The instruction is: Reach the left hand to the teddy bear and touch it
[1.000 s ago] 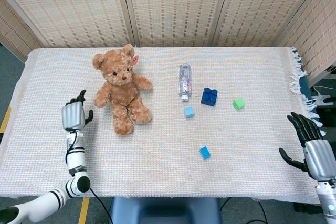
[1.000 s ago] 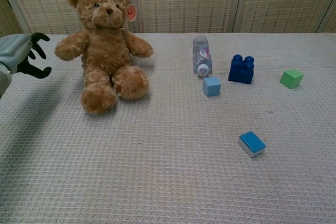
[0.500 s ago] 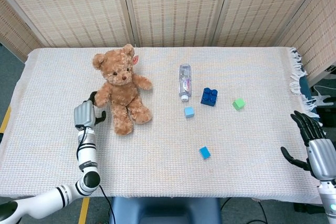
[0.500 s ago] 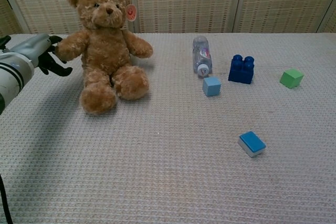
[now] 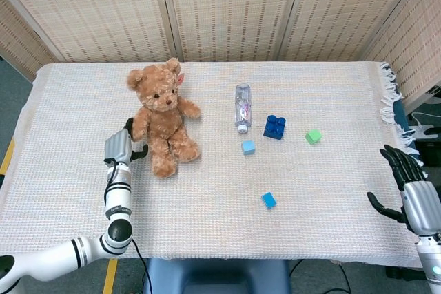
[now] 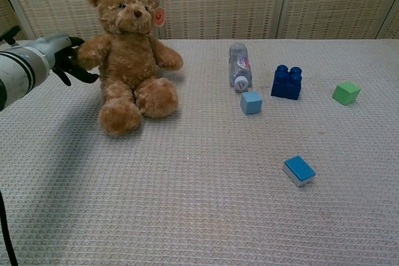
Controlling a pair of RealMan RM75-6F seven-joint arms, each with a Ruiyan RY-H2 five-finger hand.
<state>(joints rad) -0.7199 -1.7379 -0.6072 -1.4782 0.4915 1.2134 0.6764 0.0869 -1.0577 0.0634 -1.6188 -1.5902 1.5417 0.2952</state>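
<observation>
1. Two robot hands in view: left robot hand (image 5: 118, 147) is up against the brown plush teddy bear (image 5: 162, 116), dark fingertips (image 6: 73, 60) touching the bear's arm on that side; fingers apart, not closed on anything.
2. Teddy bear sits upright on the worktop (image 5: 207, 211) covered with a beige woven cloth, in the far-left part, legs toward the camera, small round pink tag (image 6: 159, 16) at its ear.
3. Right robot hand (image 5: 408, 187) hangs off the right edge of the worktop, well away from everything, fingers spread, holding nothing. Head view only.
4. Clear plastic bottle (image 5: 242, 107) lies on its side near the middle, cap toward the near edge.
5. Dark blue studded building brick (image 5: 274, 127) sits just right of the bottle.
6. Light blue cube (image 5: 248, 147) sits just in front of the bottle's cap.
7. Green cube (image 5: 313, 136) lies right of the brick, apart from it.
8. Blue block with a white underside (image 6: 299, 171) lies alone nearer the front, well apart from the rest.
</observation>
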